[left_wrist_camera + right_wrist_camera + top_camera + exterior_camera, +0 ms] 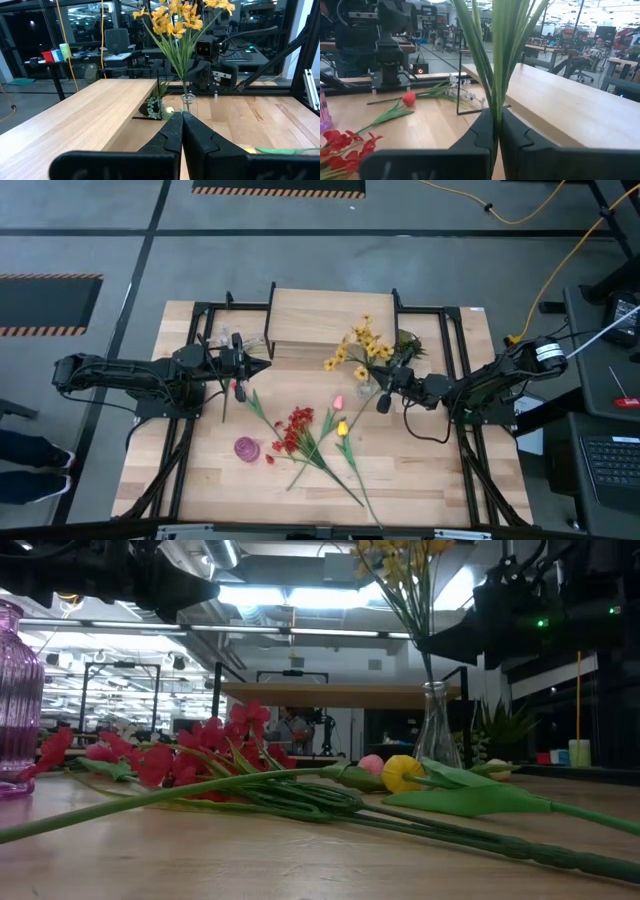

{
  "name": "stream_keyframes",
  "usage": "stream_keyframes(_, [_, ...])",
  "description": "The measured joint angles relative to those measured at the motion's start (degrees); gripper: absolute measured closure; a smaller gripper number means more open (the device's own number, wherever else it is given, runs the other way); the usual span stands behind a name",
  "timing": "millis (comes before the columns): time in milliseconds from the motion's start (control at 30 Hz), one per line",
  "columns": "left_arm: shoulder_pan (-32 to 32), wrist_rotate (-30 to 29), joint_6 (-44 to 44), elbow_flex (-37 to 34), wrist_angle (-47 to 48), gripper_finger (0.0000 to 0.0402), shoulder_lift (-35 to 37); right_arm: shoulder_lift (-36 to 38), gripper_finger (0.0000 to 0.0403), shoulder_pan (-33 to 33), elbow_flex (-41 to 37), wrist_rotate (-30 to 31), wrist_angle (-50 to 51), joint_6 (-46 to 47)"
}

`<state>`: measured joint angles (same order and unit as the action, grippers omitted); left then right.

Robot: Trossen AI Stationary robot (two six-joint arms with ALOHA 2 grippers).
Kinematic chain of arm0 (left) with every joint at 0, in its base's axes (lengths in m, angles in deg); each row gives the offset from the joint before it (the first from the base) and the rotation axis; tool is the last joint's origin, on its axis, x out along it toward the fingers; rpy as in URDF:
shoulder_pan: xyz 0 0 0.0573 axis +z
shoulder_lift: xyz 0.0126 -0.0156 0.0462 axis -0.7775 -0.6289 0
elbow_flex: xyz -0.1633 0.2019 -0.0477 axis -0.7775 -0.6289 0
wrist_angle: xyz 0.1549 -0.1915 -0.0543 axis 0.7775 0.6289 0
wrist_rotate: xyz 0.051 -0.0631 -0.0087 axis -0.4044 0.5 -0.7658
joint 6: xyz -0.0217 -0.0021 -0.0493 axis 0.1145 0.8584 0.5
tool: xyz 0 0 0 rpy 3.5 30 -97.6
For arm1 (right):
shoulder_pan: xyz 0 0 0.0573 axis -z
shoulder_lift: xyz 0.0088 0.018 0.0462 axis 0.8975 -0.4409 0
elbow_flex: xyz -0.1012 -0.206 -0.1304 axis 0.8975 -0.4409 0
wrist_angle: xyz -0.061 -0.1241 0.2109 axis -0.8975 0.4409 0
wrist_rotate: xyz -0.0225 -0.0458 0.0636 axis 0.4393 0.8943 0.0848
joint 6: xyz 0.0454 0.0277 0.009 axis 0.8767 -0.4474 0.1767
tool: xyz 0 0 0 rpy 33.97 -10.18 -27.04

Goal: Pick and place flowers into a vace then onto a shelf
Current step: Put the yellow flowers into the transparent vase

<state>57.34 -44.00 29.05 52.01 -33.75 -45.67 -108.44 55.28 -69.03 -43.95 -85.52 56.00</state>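
A bunch of yellow blossoms [360, 348] stands upright with its stalks in a clear glass vase [437, 725], just in front of the shelf [330, 320]. My right gripper [496, 125] is shut on those stalks. My left gripper [182, 131] is shut on nothing and hovers by the shelf's left front corner [262, 365]. A red tulip [238, 388], a bunch of red blossoms, a pink tulip [338, 402] and a yellow tulip [342, 428] lie flat on the table. White blossoms [215, 340] lie left of the shelf. My right gripper pinches the green stalks [495, 107] of the yellow bunch between its two fingers, above the vase's neck. The fingers come in level from the table's right side, across the stalks. The stalks stand upright, with their lower ends in the clear vase [187, 102] on the table.
A purple glass vase [247, 448] stands at the table's near left. A small green plant [408, 342] sits by the shelf's right end. Black frame rails [190, 380] run along both sides of the table. The shelf's top board is bare wood.
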Motion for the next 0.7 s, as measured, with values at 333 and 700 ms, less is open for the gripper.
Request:
stream_keyframes(333, [0.02, 0.00, 0.00, 0.00, 0.00, 0.0398, 0.01, 0.35, 0.0320, 0.00, 0.00, 0.02, 0.59, -2.86])
stream_keyframes(700, [0.00, 0.00, 0.04, -0.02, 0.61, 0.0398, -0.01, 6.53, 0.0309, -1.08, -0.02, 0.04, 12.89, 2.78])
